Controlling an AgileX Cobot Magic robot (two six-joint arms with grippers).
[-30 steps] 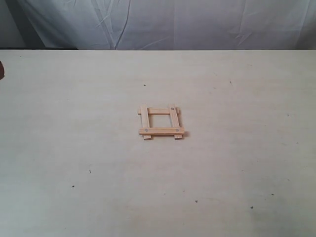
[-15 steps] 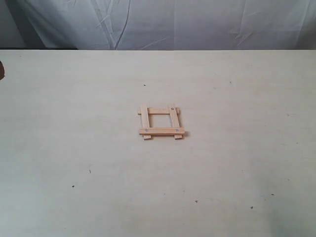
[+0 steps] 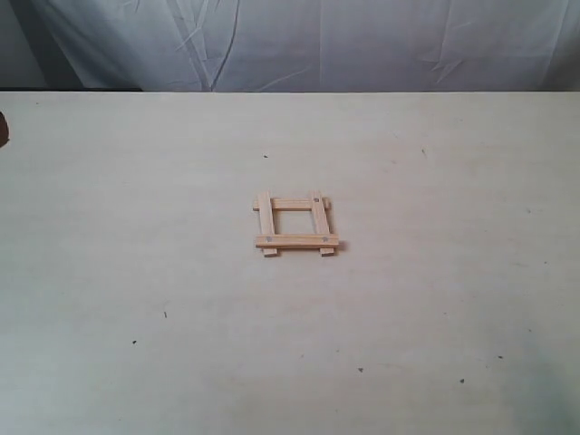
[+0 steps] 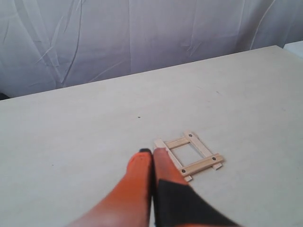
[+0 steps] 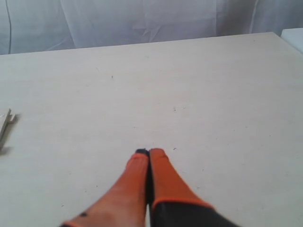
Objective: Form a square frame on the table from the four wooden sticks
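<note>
Pale beige table (image 3: 435, 299) w/ faint grain and a few dark specks, white cloth (image 3: 317, 45) hung behind it. Near the middle of that top sits the square frame (image 3: 296, 224), flat on the wood, nothing touching it. All four wooden sticks (image 3: 264, 217) are in it: two run away from the ext. cam, two lie across them. On the cam's side the near cross stick (image 3: 296, 240) rides on top of the side pair, whose ends poke out just past it. At the back the far cross stick (image 3: 292, 203) meets the pair at their far ends; over or btw them, can't tell. Dark dots show at the corners. The opening reads roughly square, though the right side stick (image 3: 321, 220) looks a touch slanted.

Outward from there: my left claw (image 4: 152, 151) hangs above the table, orange fingers pressed together, nothing btw them. From its cam the tips line up w/ the frame's nearest corner, but the ext. view shows no arm near the frame, so I judge it's well clear. My right claw (image 5: 149, 152) is likewise closed tight and empty, over bare top, w/ only a stick end at the edge of its view.

Progress, as I judge it: build looks done, w/ four sticks placed, corners overlapped, both claws off. Left to do, if anything: maybe nudge that slanted side straight, otherwise park the arms.
</note>
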